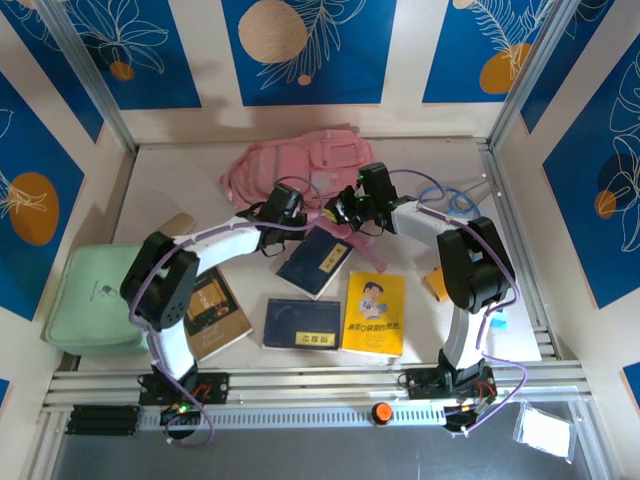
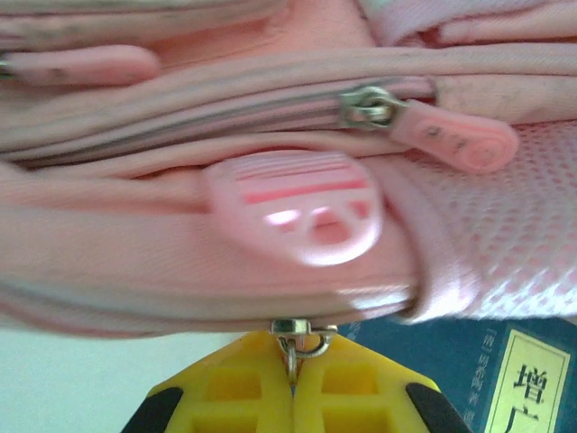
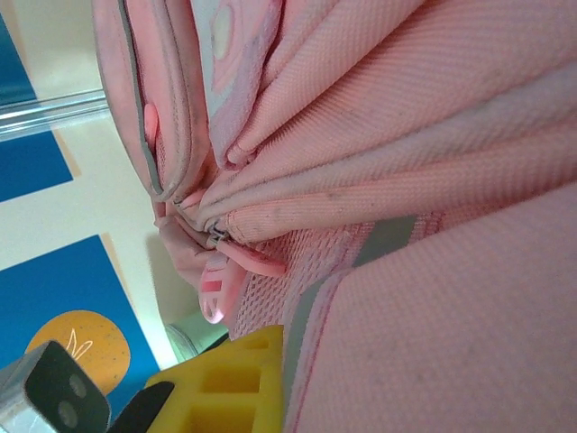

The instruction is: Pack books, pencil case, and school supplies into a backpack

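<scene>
The pink backpack [image 1: 300, 160] lies at the back of the table. My left gripper [image 1: 296, 208] is at its near edge, yellow fingers [image 2: 234, 388] shut on a metal zipper pull [image 2: 294, 336] below a pink zipper tab [image 2: 302, 212]. My right gripper [image 1: 340, 212] is beside it; one yellow finger [image 3: 236, 379] presses against the backpack's grey-trimmed edge [image 3: 311, 311], and fabric hides the other finger. Two navy books [image 1: 315, 262] [image 1: 302, 323], a yellow book [image 1: 374, 313] and a brown book [image 1: 215, 312] lie flat in front. The tan pencil case [image 1: 178, 224] lies at the left.
A pale green pad [image 1: 95, 295] sits at the table's left edge. A small orange item [image 1: 435, 283] lies by the right arm, and a bluish item [image 1: 460, 200] at the back right. Metal rails border the table's sides and front.
</scene>
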### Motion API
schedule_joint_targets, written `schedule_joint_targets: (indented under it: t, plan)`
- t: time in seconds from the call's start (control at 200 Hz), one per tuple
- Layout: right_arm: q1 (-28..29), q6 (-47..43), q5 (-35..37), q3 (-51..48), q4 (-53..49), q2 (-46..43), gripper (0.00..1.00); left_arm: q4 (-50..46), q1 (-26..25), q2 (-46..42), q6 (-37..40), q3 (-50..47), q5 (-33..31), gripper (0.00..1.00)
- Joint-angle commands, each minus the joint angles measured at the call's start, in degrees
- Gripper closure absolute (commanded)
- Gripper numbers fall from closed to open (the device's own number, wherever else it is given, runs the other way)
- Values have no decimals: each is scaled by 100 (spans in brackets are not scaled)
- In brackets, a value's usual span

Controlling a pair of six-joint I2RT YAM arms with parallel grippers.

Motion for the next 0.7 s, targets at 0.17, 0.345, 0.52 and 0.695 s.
schedule_joint_targets:
  t: [0.17,0.345,0.52,0.695]
  plan:
    - [-146,-335,92,137,-164,-435,91,-680,858,-857,486,-720,34,100]
    - [-274,-531,241,74,-273,-499,92,-949,1463,-1076,555,-825,36,100]
    - [-406,-1005,234,233,-420,-384,91,-1169,1659,-1095,849,-711,410,100]
    - [-672,-1316,-169,607,-676,-25,91,-1451,1482,-982,1014,-567,1405,100]
